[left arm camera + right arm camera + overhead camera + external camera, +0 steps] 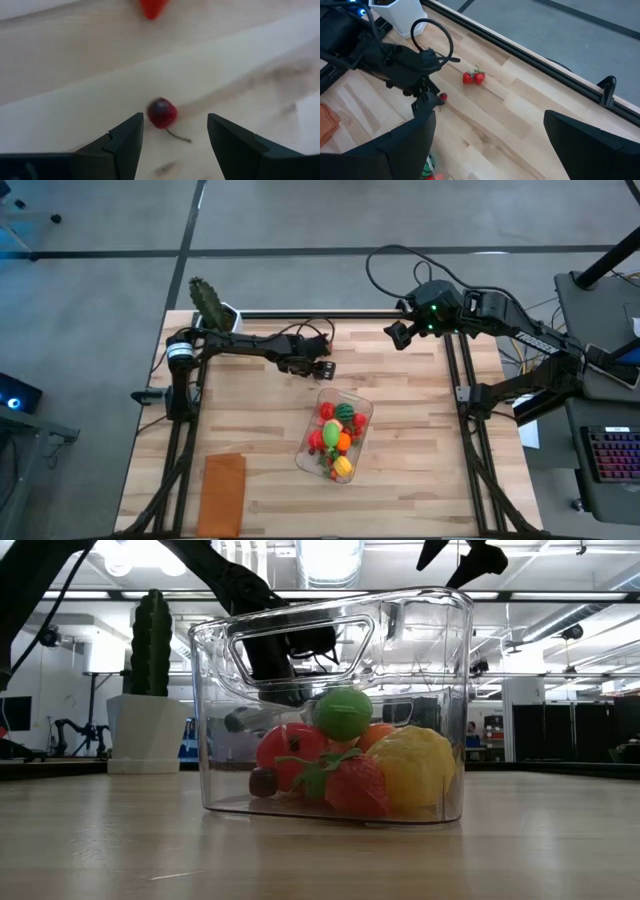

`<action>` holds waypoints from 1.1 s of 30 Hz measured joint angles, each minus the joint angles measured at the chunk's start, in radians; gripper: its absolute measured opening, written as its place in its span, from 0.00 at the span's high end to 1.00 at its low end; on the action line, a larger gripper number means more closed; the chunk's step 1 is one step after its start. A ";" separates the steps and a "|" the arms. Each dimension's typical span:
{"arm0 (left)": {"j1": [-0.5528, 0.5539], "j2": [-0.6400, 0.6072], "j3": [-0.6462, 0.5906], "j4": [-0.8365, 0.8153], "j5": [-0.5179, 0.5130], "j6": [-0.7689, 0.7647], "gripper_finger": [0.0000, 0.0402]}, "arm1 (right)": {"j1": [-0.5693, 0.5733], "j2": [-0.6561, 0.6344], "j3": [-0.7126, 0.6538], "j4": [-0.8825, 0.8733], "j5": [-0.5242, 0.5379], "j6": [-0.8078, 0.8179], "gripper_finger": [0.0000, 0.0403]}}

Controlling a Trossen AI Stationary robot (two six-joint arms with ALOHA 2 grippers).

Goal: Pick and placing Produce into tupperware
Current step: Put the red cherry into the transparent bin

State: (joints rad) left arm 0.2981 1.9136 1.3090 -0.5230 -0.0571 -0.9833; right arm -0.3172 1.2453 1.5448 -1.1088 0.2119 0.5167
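The clear tupperware (362, 404) stands mid-table with several toy produce pieces (337, 430) inside; the low view shows them through its wall (440, 660). My left gripper (175, 125) is just beyond the tupperware's far end, slanting down, part open. A small dark red cherry (162, 113) with a thin stem lies on the wood between its fingertips, closer to one finger. A pair of small red pieces (473, 77) lies farther back on the table. My right gripper (490, 145) hangs open, high over the far right corner.
A green cactus in a white pot (212, 308) stands at the far left corner. A flat orange-brown rectangle (225, 492) lies near the front left edge. Bare wood shows around the tupperware, to its right and toward the near edge.
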 joint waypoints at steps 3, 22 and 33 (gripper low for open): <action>0.012 0.017 -0.002 -0.002 -0.005 -0.026 0.49 | 0.000 0.000 0.000 0.000 0.000 0.000 0.10; 0.015 0.051 0.001 0.013 -0.009 -0.057 0.49 | 0.000 0.000 0.000 -0.001 0.003 -0.001 0.10; 0.009 0.052 0.000 0.014 -0.028 -0.051 0.67 | 0.000 0.000 -0.001 -0.001 0.025 -0.004 0.10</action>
State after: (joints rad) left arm 0.3075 1.9652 1.3087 -0.5089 -0.0851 -1.0340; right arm -0.3168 1.2453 1.5440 -1.1098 0.2371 0.5127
